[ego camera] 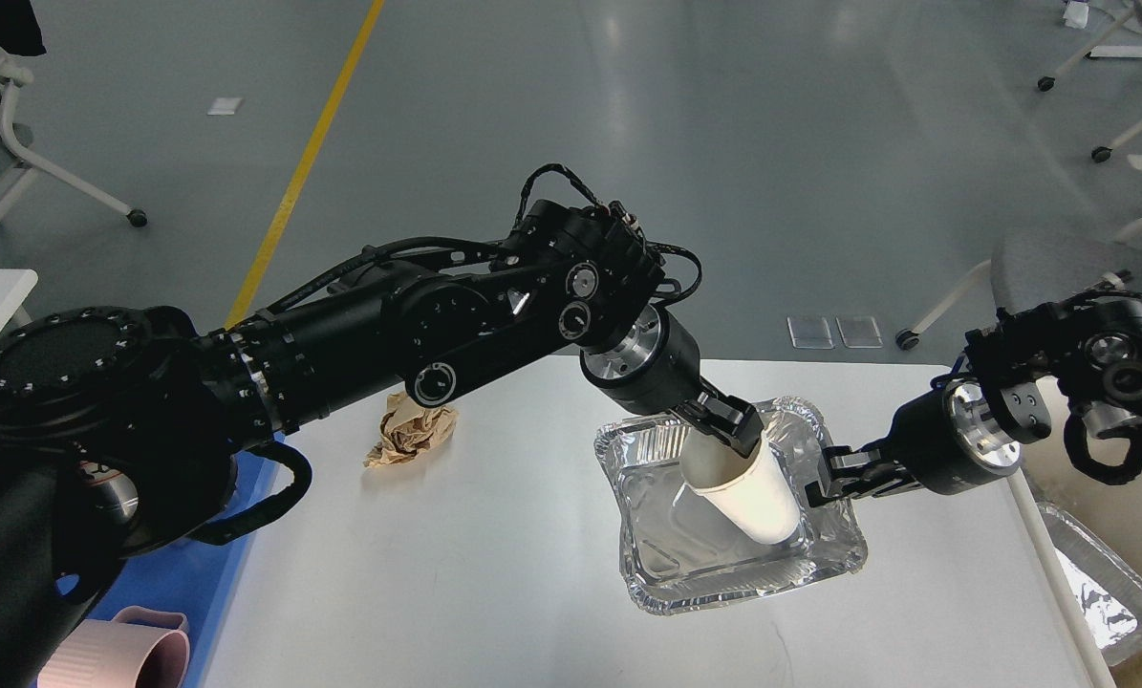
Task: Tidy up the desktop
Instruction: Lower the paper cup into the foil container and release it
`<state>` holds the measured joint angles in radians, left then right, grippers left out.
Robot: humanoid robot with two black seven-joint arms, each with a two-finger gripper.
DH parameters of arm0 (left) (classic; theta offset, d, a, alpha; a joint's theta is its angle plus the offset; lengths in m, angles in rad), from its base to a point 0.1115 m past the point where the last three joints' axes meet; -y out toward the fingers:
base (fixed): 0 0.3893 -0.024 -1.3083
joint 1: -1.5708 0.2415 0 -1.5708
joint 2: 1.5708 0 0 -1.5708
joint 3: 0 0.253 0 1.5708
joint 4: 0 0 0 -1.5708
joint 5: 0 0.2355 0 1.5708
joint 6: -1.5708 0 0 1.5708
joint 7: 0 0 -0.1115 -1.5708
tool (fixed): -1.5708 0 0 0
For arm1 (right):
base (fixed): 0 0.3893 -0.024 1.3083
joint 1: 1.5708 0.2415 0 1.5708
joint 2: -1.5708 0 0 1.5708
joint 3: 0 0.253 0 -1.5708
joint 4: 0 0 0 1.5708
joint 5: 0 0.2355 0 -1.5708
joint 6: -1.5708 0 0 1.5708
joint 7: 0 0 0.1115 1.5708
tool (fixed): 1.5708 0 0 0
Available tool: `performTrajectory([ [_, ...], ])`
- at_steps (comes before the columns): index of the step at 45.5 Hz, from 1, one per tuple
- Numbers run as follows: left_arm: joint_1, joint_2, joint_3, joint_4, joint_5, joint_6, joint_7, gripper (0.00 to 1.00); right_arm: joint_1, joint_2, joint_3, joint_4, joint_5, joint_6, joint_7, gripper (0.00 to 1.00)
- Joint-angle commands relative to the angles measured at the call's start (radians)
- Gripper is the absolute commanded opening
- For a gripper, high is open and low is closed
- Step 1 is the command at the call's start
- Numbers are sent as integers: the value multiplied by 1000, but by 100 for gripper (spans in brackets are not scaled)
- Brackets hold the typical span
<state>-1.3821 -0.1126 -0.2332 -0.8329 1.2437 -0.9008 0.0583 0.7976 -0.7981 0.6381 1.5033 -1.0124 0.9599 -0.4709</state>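
Observation:
The white desktop (456, 573) fills the lower middle of the head view. A foil tray (714, 564) is held above it at centre right. My left gripper (728, 432) is shut on the rim of a white paper cup (747, 487), which leans inside the foil tray with its base low near the tray floor. My right gripper (817, 483) is shut on the foil tray's right rim. A crumpled brown paper ball (410, 430) lies on the desktop to the left, partly behind my left arm.
A blue plastic tray (179, 573) sits at the desktop's left edge, with a pink mug (117, 655) at the bottom left. Another foil tray (1101, 592) lies low beyond the desktop's right edge. Chairs stand on the floor at the far right and left.

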Motion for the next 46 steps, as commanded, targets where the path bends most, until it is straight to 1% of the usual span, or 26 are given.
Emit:
performTrajectory([
  [1,-15,1,-8,0,-7,17,-3,75,0,-1,0,0,0,0,0,0],
  [11,-78,30,-20,0,-95,19,-5,87,0,-1,0,0,0,0,0,0],
  [19,-120,113,-20,-15,-148,2,-5,92,0,-3,9,0,0,0,0,0],
  [21,-123,131,-20,-20,-150,-13,-5,93,0,-3,9,-2,-2,0,0,0],
  [26,-123,189,-21,-28,-150,-59,-6,93,0,-1,9,-2,0,0,0,0],
  [33,-115,274,-18,-29,-145,-59,-5,93,-1,0,9,-3,-2,0,0,0],
  [39,-87,384,-14,-57,-141,-59,-5,92,-1,0,15,-5,-2,0,0,0],
  [44,-72,467,-11,-86,-138,-59,-5,87,-5,2,17,-5,-2,0,0,0],
  [46,-71,502,-11,-100,-138,-59,-6,83,-6,3,17,-5,-2,0,0,0],
])
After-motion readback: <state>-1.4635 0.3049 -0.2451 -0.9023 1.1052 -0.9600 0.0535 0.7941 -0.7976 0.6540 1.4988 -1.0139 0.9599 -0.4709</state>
